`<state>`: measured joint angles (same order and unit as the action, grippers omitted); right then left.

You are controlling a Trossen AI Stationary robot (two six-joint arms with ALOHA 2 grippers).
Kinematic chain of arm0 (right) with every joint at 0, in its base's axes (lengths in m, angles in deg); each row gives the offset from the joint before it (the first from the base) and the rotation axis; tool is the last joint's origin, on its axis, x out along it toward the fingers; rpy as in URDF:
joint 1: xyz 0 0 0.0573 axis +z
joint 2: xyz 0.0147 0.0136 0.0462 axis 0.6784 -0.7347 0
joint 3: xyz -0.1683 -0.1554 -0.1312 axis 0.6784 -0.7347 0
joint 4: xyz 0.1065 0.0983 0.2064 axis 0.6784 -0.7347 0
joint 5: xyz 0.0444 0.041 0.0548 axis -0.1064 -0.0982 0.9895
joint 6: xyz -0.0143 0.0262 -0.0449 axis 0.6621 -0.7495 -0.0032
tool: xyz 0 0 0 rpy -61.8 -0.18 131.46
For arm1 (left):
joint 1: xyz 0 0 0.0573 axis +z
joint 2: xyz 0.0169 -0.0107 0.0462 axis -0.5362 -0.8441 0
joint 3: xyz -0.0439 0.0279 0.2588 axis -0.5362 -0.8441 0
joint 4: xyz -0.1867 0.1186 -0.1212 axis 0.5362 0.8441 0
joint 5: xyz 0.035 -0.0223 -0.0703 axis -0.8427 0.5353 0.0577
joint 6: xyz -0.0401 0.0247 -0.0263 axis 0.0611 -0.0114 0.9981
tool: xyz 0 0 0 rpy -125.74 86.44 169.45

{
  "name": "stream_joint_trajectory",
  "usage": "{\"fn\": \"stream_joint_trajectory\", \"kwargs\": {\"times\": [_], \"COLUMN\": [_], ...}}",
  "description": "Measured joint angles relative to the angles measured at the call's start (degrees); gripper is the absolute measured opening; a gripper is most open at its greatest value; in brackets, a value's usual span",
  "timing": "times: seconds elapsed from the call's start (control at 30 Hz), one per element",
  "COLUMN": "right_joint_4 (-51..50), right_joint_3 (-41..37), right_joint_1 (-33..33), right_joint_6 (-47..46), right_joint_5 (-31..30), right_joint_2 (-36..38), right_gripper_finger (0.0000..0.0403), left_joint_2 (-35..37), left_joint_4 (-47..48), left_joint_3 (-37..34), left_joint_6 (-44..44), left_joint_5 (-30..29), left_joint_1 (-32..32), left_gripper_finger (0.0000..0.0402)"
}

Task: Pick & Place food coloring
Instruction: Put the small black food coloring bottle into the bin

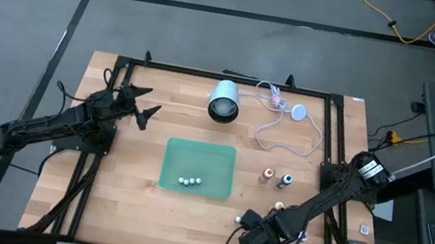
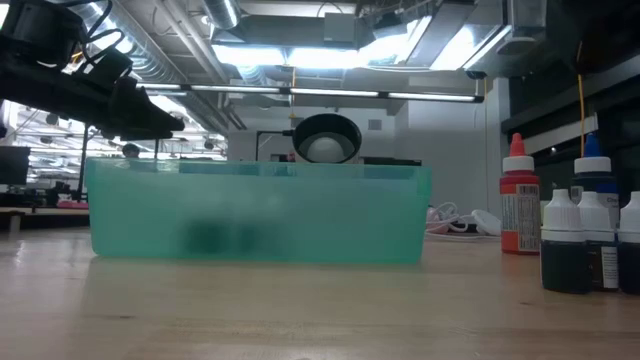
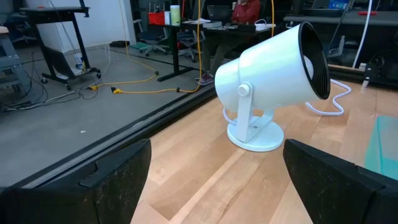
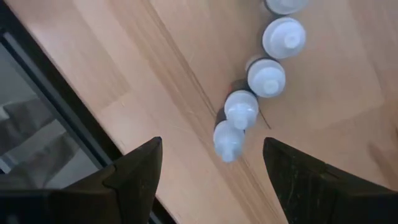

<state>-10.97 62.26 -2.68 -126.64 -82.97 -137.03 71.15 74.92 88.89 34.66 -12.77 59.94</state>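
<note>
Nothing readable anywhere. Labels on the food coloring bottles [image 2: 519, 208] in the low view show only blurry print, no words or numbers to make out. Same for the dark bottles [image 2: 566, 243] beside them. No brand visible on the white lamp [image 3: 273, 74], none on the green tray [image 2: 255, 212] either.

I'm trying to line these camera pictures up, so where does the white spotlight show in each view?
High view: the white spotlight stands at the table's far middle, just beyond the green tray.
Low view: centre, rising behind the tray.
Left wrist view: large and close ahead.
Right wrist view: not in it.
Shared landmark: the green tray, whose edge also shows in the left wrist view.
</note>
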Motion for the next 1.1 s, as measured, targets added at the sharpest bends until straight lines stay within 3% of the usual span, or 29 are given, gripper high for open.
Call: {"fn": "stream_joint_trajectory", "kwargs": {"times": [0.2, 1.1], "right_joint_4": [0.18, 0.74], "right_joint_3": [0.04, 0.04], "right_joint_1": [-0.02, -0.02], "right_joint_6": [0.24, 0.17], "right_joint_5": [-0.02, 0.60], "right_joint_2": [-0.64, -2.43], "right_gripper_finger": [0.0266, 0.0103], "left_joint_2": [0.00, 0.00], "left_joint_4": [0.00, 0.02], "left_joint_3": [0.02, 0.01], "left_joint_6": [0.00, 0.00], "left_joint_5": [0.00, 0.00], "left_joint_1": [-0.01, -0.01], "left_gripper_finger": [0.0361, 0.0361]}}
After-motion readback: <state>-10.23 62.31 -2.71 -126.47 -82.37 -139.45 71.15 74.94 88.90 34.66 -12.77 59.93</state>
